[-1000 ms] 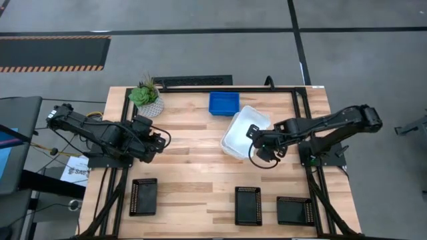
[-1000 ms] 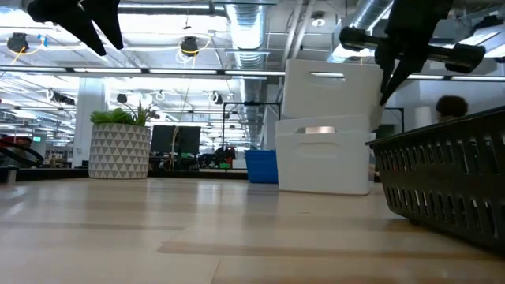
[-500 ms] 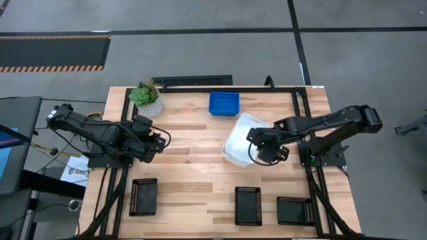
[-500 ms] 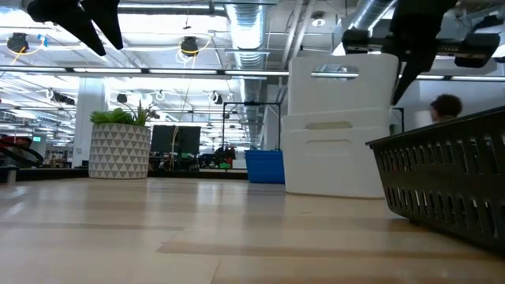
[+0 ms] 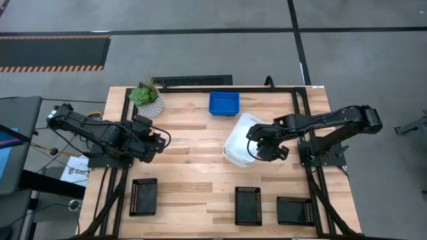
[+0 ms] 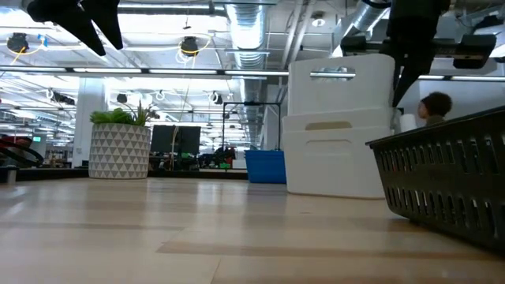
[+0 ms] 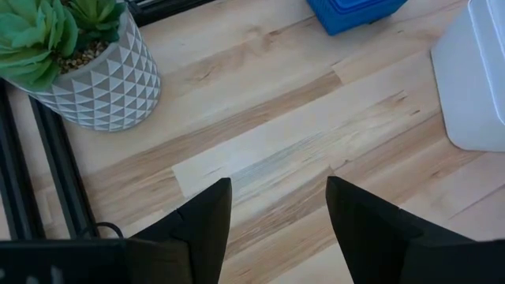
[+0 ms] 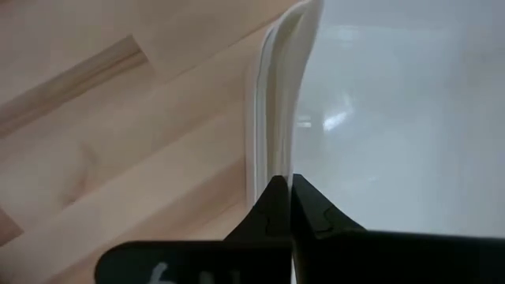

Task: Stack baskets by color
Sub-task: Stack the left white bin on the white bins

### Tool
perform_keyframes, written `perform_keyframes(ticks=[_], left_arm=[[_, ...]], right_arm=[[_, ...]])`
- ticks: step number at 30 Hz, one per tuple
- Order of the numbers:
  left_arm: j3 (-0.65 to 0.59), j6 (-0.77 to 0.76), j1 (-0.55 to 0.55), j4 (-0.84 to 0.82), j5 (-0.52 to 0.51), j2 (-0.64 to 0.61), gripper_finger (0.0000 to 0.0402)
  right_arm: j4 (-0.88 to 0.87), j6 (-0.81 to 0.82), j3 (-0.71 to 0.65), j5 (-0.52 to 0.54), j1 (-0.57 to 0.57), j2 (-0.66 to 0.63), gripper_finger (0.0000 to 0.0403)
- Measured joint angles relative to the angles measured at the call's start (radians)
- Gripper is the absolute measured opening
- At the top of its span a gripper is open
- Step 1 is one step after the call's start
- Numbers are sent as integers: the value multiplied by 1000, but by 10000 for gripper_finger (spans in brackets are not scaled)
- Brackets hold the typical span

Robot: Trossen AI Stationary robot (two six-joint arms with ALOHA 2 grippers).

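1. Along the near edge of the worktop [image 5: 200, 173] lie three black baskets, each flat and apart from the others: one at the near left [image 5: 144, 197]; one near the middle [image 5: 247, 205], whose mesh wall fills the right of the low view; one at the near right.
2. Mid-worktop on the left, the left arm lies folded low, reaching in from the left edge; its left pincer [image 7: 278, 207] hangs over bare wood with the fingers apart, holding nothing.
3. Right of centre, the right arm stretches in from the right edge with its wrist bent down; the right pincer [image 8: 290, 197] is pinched together on the rim of the white baskets [image 5: 239, 140], which sit nested, the upper one tilted.
4. Beyond them, at the far edge, rests the blue basket [image 5: 223, 103]; the potted plant [image 5: 146, 97] stands at the far left.
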Motion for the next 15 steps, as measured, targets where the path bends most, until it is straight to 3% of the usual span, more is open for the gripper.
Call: perform_keyframes(ticks=[8, 15], left_arm=[[0, 0, 0, 0, 0, 0, 197], [0, 1, 0, 0, 0, 0, 197]], right_arm=[[41, 0, -67, 0, -10, 1, 10], [53, -8, -71, 0, -11, 34, 41]])
